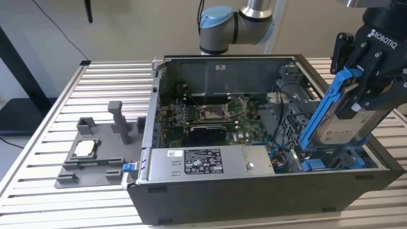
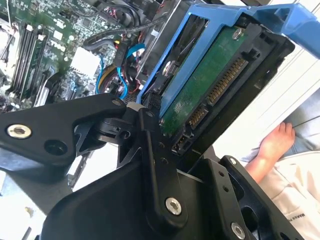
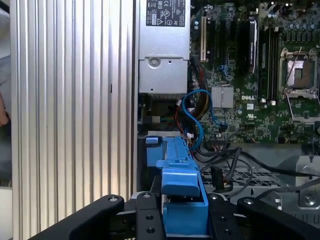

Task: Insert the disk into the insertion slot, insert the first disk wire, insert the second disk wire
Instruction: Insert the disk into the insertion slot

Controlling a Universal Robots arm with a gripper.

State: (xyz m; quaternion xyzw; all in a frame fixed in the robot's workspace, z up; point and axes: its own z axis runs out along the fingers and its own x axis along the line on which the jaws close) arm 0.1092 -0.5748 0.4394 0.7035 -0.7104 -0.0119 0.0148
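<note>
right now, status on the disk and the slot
Gripper shut on disk. Disk tilted, lower end at insertion slot, not seated. Blue cables beside slot.

- Flat rectangular disk: silver-grey face, white label; underside green circuit board w/ gold contacts; bright blue plastic frame.
- Matte black metal gripper.
- Perforated metal insertion slot: dk grey, blue clips.
- Boxy steel PC case: dk grey; motherboard green.
- Power-supply box: lt grey, white label.
- Ribbed aluminium table: silver, parallel grooves.
</note>
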